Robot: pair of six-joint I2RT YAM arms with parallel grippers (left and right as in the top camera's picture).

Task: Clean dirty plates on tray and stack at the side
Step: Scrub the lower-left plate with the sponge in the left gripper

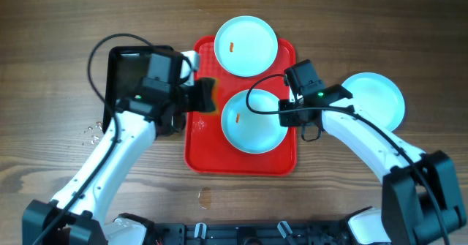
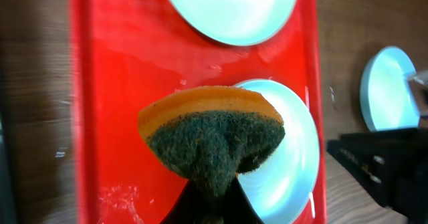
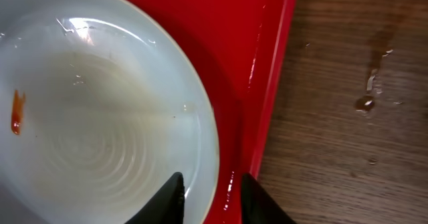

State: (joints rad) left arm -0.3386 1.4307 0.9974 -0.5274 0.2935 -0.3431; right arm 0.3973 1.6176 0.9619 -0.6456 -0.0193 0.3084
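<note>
Plate (image 3: 100, 117) on tray (image 3: 261, 63), rim between parted right fingers (image 3: 170, 200); left fingers (image 2: 247, 214) mostly hidden, clamping sponge (image 2: 210, 134)

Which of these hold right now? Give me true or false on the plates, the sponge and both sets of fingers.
Two plates sit on the red tray: true, the far plate and the near plate.
The near plate is clean: false, it carries an orange smear.
The left fingers hold the sponge: true.
The third plate lies left of the tray: false, it lies on the table to the tray's right.
The right fingers straddle the near plate's right rim: true.
</note>
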